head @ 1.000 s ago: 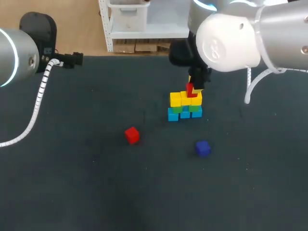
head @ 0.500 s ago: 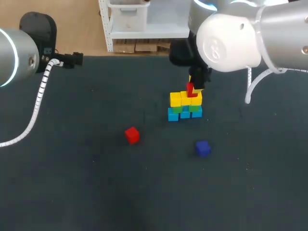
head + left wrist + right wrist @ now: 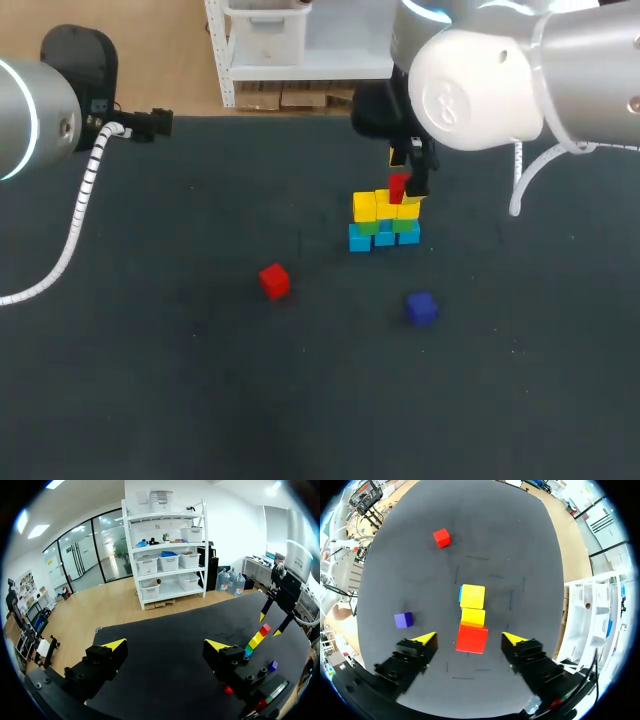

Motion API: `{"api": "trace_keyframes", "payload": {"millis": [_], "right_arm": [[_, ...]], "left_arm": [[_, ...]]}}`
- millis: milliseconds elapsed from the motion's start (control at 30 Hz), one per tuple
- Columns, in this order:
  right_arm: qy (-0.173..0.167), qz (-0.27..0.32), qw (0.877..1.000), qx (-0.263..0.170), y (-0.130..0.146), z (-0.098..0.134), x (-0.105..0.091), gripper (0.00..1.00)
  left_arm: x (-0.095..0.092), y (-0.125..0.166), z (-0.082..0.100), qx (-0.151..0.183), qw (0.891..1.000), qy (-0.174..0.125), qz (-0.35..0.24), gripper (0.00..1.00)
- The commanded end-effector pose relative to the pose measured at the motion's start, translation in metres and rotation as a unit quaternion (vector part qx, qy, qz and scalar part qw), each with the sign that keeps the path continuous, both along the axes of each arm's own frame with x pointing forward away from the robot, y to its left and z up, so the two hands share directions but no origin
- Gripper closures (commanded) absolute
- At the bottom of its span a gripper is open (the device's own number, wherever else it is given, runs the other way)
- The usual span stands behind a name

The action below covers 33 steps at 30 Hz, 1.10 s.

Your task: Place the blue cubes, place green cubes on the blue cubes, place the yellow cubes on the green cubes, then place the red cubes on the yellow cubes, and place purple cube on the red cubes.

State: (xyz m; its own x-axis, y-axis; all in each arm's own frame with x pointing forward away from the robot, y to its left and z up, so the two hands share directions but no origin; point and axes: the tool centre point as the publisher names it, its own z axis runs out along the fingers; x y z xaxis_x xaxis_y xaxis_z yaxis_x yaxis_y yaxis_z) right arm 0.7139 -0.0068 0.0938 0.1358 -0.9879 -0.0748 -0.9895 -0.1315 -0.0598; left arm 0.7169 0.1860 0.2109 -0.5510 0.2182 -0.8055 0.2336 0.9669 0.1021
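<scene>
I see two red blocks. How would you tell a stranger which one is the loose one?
On the dark table, find the small tower of coloured cubes towards the far side. The loose red cube sits alone, nearer the head camera and left of the tower; unlike the stacked red cube on the tower's top, it touches nothing.

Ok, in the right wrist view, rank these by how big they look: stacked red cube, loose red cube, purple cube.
Largest: stacked red cube, because it sits nearest the camera.
Then purple cube and loose red cube: about alike, too close to rank.
</scene>
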Motion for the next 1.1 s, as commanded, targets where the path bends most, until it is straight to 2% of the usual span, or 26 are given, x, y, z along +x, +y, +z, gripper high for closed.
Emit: {"api": "trace_keyframes", "payload": {"millis": [33,67,100,167,200,467,1100], "right_arm": [[-0.003,-0.001,1.0,0.002,-0.0008,-0.0003,-0.0005,0.07],[-0.003,-0.001,1.0,0.002,-0.0008,-0.0003,-0.0004,0.14],[-0.004,-0.001,1.0,0.002,-0.0008,-0.0003,-0.0002,0.25],[-0.004,0.0,1.0,0.002,-0.0008,-0.0003,0.0,0.52],[-0.004,0.001,1.0,0.002,-0.0007,-0.0002,0.0001,0.54],[-0.005,0.004,1.0,0.0,0.0001,-0.0009,0.0002,0.61],[-0.008,0.01,1.0,0.0,0.0017,0.0008,0.0002,0.61]], "left_arm": [[0.0008,0.002,0.0009,-0.002,1.0,0.002,-0.004,0.0],[0.0008,0.002,0.0009,-0.002,1.0,0.002,-0.004,0.0],[0.0008,0.002,0.0009,-0.002,1.0,0.002,-0.004,0.0],[0.0008,0.002,0.0009,-0.002,1.0,0.002,-0.004,0.0],[0.0008,0.002,0.0009,-0.002,1.0,0.002,-0.004,0.0],[0.0008,0.002,0.0009,-0.002,1.0,0.002,-0.004,0.0],[0.0008,0.002,0.0009,-0.002,1.0,0.002,-0.004,0.0]]}}
